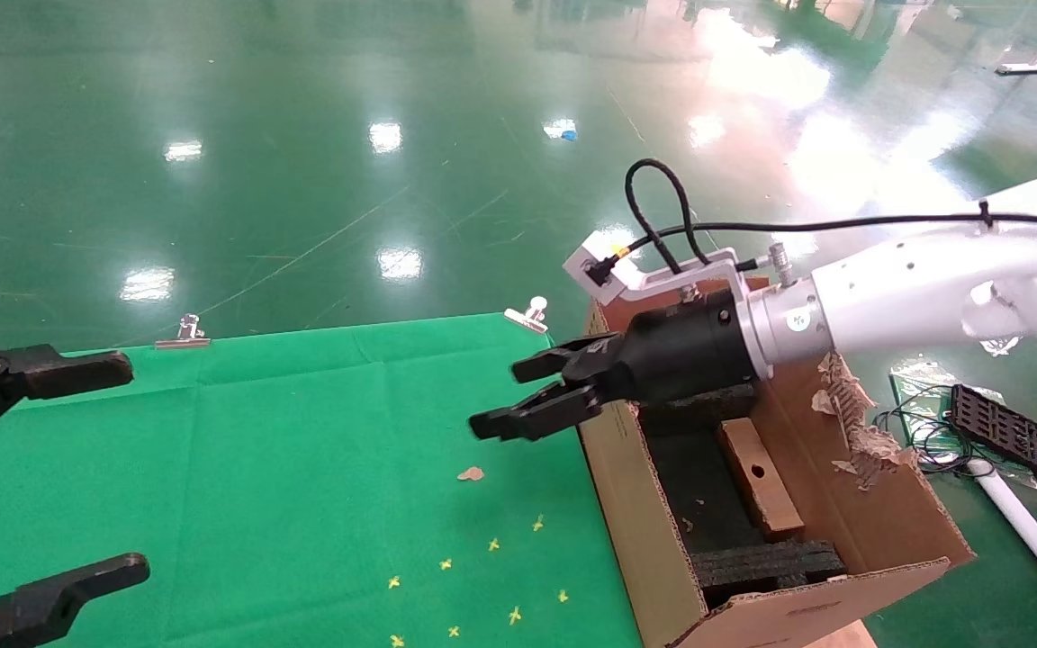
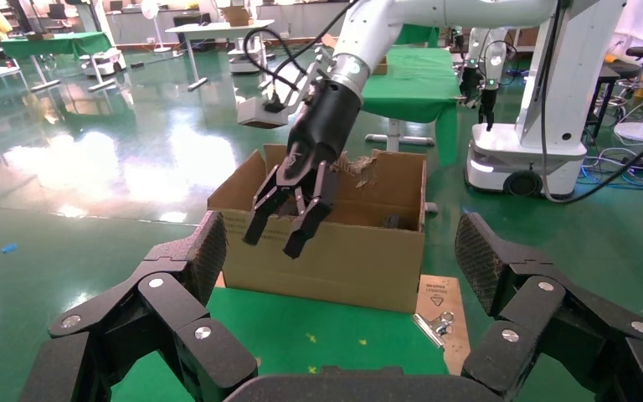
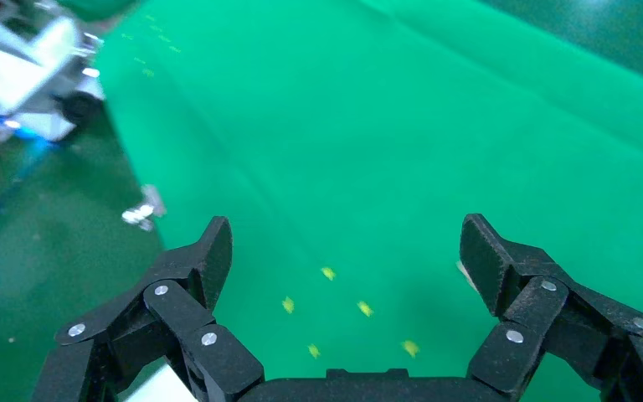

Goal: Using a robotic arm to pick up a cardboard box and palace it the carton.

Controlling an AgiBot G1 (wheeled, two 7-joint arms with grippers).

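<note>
The robotic arm [image 1: 897,288] reaches in from the right. Its right gripper [image 1: 499,398] is open and empty, just past the carton's left wall and above the green table cloth; it also shows in the left wrist view [image 2: 272,243] and in the right wrist view [image 3: 347,251], over bare cloth. The carton [image 1: 626,504] stands at the table's right edge with torn flaps and black foam [image 1: 766,562] inside; the left wrist view shows it too [image 2: 360,260]. The small brown cardboard box [image 1: 760,477] lies inside the carton on the foam. My left gripper [image 1: 131,468] is open and empty at the far left.
Binder clips [image 1: 183,333] [image 1: 527,315] hold the green cloth [image 1: 302,468] at its far edge. Yellow cross marks [image 1: 482,576] and a cardboard scrap [image 1: 471,473] lie on the cloth. A black tray with cables [image 1: 1009,432] lies on the floor to the right.
</note>
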